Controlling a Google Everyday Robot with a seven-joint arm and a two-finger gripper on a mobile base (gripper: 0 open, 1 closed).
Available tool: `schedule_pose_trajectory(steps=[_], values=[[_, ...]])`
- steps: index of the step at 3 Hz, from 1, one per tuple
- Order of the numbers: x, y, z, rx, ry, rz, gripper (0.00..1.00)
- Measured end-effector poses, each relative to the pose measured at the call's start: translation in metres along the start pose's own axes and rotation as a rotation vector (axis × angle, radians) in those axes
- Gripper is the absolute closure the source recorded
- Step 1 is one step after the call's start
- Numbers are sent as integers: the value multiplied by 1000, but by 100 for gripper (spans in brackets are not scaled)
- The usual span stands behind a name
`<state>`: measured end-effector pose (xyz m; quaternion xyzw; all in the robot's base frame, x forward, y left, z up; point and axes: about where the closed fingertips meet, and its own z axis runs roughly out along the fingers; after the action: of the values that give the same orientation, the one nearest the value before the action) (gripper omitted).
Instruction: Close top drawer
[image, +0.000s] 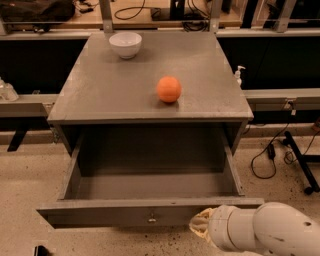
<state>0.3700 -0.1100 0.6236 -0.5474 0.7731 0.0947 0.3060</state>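
Note:
The top drawer (115, 216) of the grey cabinet stands pulled far out, and its inside looks empty. Its flat front panel faces me, with a small metal knob (151, 218) at its centre. My gripper (199, 226) is at the bottom of the view, at the end of the white arm (270, 232). It sits against the drawer front, just right of the knob. Only its beige end shows.
On the cabinet top (110, 90) an orange ball (169, 89) lies near the middle and a white bowl (125, 44) stands at the back left. A small bottle (239, 75) is by the cabinet's right side. Cables (267, 155) and a stand leg (302, 167) lie on the floor at right.

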Motion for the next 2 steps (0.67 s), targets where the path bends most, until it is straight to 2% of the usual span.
schedule_pose_trajectory(steps=[1,2], values=[[8,-17,5,78,-16,19,100],[8,-42,11,126,-31,21,100]])
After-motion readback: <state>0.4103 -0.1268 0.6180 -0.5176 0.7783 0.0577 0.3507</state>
